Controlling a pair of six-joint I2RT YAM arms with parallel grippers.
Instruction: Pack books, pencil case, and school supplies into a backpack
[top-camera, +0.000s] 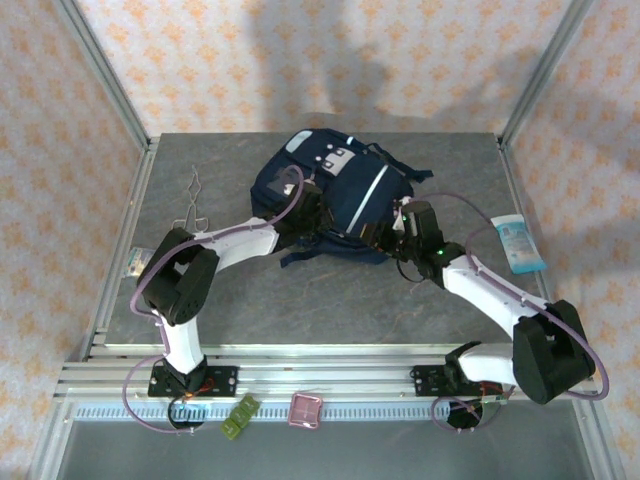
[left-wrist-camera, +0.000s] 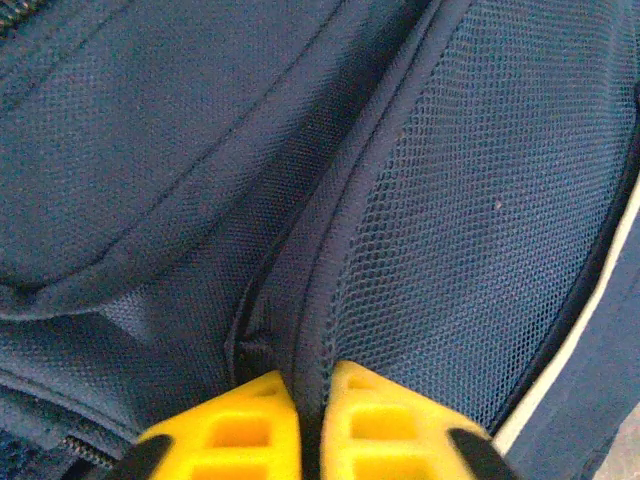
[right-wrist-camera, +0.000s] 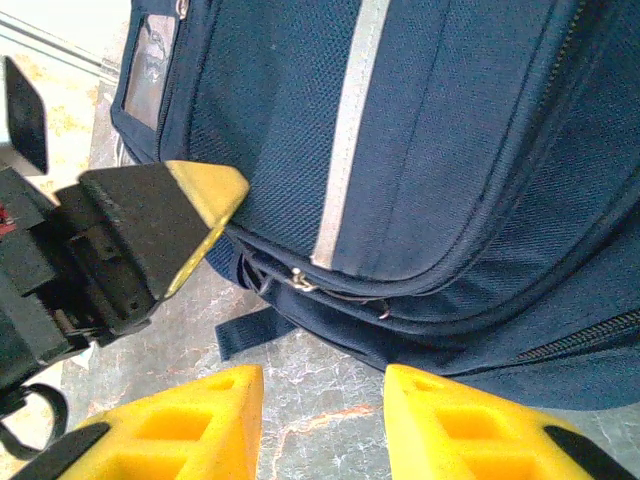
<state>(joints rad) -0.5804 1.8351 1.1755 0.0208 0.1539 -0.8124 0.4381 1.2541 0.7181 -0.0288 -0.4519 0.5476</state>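
Big thing first: the navy-blue fabric backpack (top-camera: 335, 195) lies right in front of both my sets of fingers. My left gripper (left-wrist-camera: 308, 388) is pinched tight on a raised seam of its mesh, with the piping squeezed between the tips. My right gripper (right-wrist-camera: 320, 385) sits half open and holds nothing. It hovers over the grey stone-look table (right-wrist-camera: 300, 350), just short of the bag's lower edge. The small metal zipper pull (right-wrist-camera: 298, 280) is just ahead of that gap, slightly left. My take: hold the left pinch firm as an anchor, nudge the right forward, and close on the pull only, not the fabric.
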